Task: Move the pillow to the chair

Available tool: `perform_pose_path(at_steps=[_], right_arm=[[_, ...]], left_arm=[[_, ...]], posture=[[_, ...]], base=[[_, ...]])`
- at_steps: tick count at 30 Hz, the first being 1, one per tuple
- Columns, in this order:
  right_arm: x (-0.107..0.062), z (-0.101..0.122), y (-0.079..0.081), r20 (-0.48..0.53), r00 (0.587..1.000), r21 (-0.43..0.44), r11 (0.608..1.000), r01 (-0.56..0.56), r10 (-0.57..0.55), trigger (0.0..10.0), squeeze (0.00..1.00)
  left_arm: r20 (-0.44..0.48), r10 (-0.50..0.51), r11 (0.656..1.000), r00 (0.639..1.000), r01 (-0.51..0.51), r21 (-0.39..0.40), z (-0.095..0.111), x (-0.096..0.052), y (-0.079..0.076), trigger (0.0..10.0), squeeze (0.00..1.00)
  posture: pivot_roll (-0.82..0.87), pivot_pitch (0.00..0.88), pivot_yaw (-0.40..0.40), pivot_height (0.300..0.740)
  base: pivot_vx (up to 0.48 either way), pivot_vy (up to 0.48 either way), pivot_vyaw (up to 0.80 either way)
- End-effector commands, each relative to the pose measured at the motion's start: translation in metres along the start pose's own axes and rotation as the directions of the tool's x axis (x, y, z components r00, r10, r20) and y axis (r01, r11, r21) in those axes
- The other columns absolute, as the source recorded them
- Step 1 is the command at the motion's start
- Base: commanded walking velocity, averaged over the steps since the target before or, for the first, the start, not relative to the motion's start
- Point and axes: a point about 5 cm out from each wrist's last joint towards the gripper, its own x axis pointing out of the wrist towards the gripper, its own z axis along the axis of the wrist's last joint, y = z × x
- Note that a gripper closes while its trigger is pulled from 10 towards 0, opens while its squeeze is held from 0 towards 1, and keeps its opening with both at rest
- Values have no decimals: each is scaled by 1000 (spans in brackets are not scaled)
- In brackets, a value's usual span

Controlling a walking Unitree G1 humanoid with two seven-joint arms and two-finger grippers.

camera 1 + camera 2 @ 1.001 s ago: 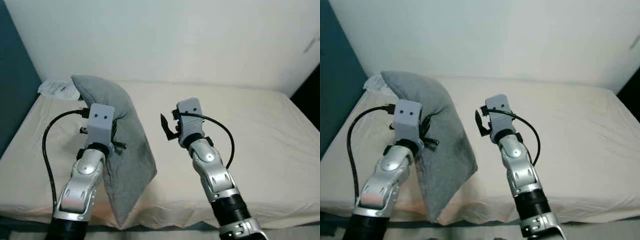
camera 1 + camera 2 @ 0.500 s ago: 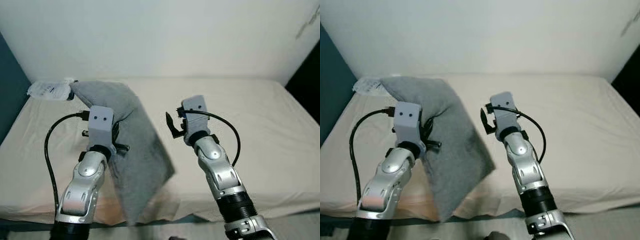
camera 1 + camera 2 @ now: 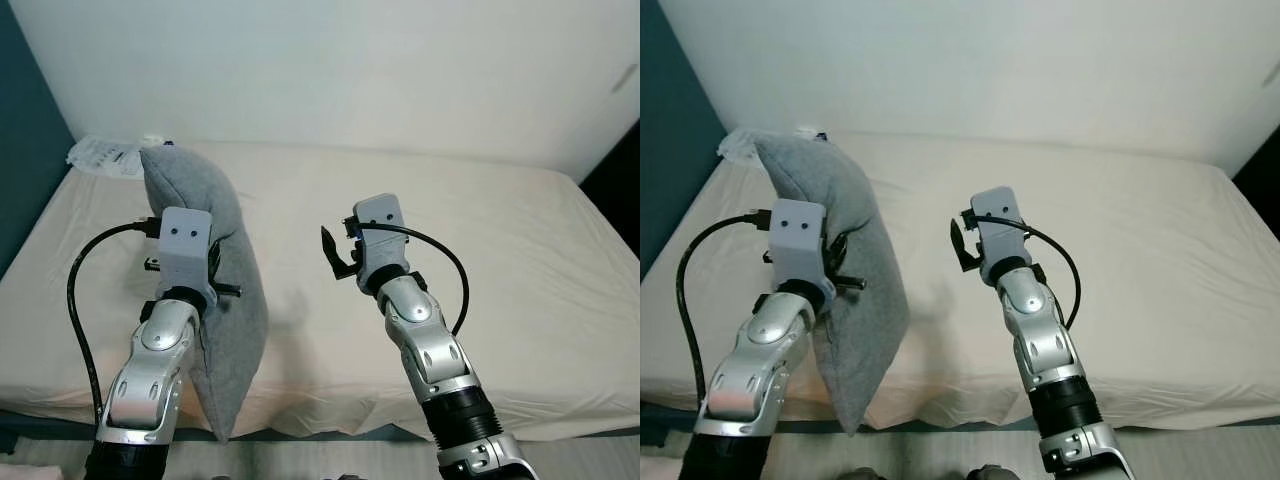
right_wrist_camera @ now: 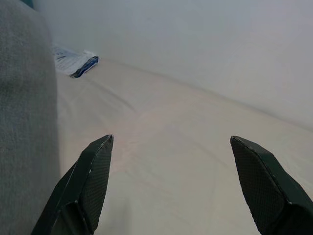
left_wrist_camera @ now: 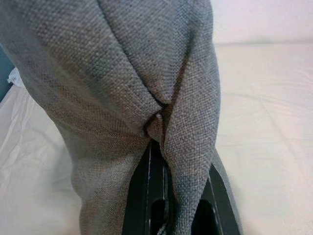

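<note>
Grey pillow [image 5: 122, 73] of coarse, matt woven cloth.

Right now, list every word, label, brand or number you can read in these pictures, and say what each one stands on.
No text can be read.
Packet at the far left corner of the bed: dark print on white plastic, too small and blurred to read.
Same packet in the right wrist view: blurred as well.
Grey pillow, pinched by the left end effector: no label.

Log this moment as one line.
left end effector: shut on pillow, lifted | right end effector: open, over bed
</note>
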Motion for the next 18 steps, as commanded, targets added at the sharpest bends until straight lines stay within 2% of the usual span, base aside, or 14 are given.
perform_pose_path(at_steps=[1, 4, 8, 14, 18], right_arm=[[-2, -2, -2, -10, 1000, 7, 1000, 10, -10, 10000, 0], [-1, -2, -2, -9, 1000, 8, 1000, 10, -10, 10000, 0], [-1, -1, -3, -18, 1000, 53, 999, 7, -6, 10000, 0], [0, -3, -3, -33, 999, 51, 999, 8, -7, 10000, 0], [-1, -6, -3, -44, 999, 50, 999, 3, -1, 10000, 0]], left_arm=[[49, -21, 1000, 999, 22, -1, 11, -2, -6, 10000, 0], [42, -18, 1000, 999, 18, -3, 10, -2, -7, 10000, 0], [52, -18, 1000, 998, 17, 14, 9, -1, -8, 10000, 0], [39, -17, 1000, 999, 17, 19, 5, -1, -7, 10000, 0], [29, -87, 995, 996, 86, 50, 2, -6, -16, 10000, 0]], posture=[[16, 102, -61, 723], [15, 101, -61, 723], [14, 103, -60, 723], [18, 96, -60, 723], [24, 77, -67, 723]], base=[[0, 0, 0], [0, 0, 0], [0, 0, -114], [0, 0, -800], [0, 0, -784]])
